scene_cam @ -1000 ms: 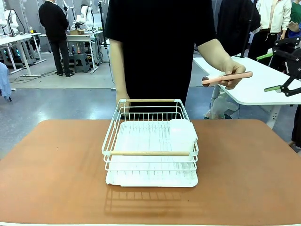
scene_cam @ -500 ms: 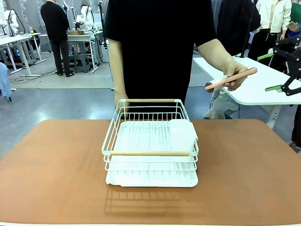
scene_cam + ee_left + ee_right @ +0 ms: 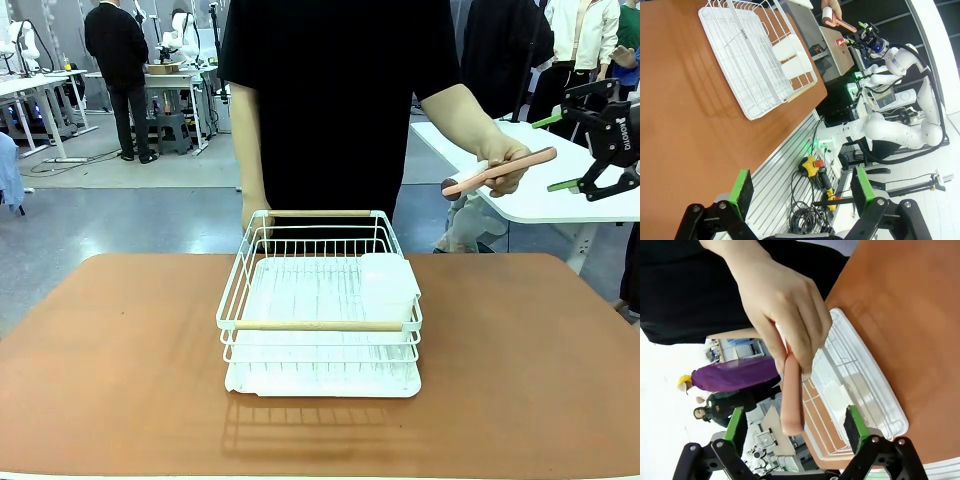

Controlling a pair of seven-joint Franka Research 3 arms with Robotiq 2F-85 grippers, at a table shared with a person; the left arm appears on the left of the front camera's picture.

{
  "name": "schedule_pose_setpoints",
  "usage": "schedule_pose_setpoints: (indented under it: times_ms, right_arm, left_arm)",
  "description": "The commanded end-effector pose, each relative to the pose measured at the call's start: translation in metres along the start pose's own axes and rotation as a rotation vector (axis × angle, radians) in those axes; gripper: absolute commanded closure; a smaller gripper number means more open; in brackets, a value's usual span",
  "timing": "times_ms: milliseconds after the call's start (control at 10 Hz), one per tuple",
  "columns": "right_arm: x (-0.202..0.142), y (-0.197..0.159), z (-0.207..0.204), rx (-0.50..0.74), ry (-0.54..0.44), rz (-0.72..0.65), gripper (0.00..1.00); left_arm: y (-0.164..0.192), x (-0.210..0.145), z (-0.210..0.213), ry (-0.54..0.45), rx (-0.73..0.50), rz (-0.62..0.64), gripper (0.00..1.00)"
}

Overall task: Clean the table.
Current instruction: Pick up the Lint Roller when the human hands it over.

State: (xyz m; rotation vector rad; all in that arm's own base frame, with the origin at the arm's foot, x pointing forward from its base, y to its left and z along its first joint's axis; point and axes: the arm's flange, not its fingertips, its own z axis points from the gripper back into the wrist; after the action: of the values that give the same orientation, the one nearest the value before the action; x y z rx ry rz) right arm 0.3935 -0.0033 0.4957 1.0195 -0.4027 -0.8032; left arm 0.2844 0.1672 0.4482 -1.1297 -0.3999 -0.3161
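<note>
The table [image 3: 120, 340] has a terracotta top, and a white wire dish rack [image 3: 318, 310] stands at its middle. To the right of it a person's hand [image 3: 505, 160] holds out a pink-handled tool [image 3: 500, 172] in the air. My right gripper [image 3: 553, 153] is open just right of the tool's end. In the right wrist view the pink handle [image 3: 791, 400] points down between the green pads [image 3: 735, 430] of the right gripper [image 3: 795, 429], with gaps on both sides. My left gripper [image 3: 802, 187] is open and holds nothing, off the table's [image 3: 680, 100] near edge.
A white container [image 3: 388, 285] sits in the rack's right side. A smaller white table [image 3: 530, 190] stands behind at the right. The person stands at the far edge, one hand behind the rack. Cables and an emergency-stop button [image 3: 807, 167] lie below the near edge.
The person's hand has carried the pink tool to the right, towards my right gripper. The right gripper has shifted slightly left to meet it.
</note>
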Motion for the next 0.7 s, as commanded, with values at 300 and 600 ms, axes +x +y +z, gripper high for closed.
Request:
schedule_pose_setpoints:
  times_ms: [300, 600]
  right_arm:
    - [-0.0044, 0.0074, -0.0243, 0.004, -0.048, 0.002, 0.0]
    - [-0.0017, 0.0069, -0.0252, 0.011, -0.052, 0.0, 0.35]
  left_arm:
    - [-0.0018, -0.0023, 0.0001, -0.013, -0.012, -0.014, 0.0]
    - [-0.0018, -0.0023, 0.0001, -0.013, -0.012, -0.014, 0.0]
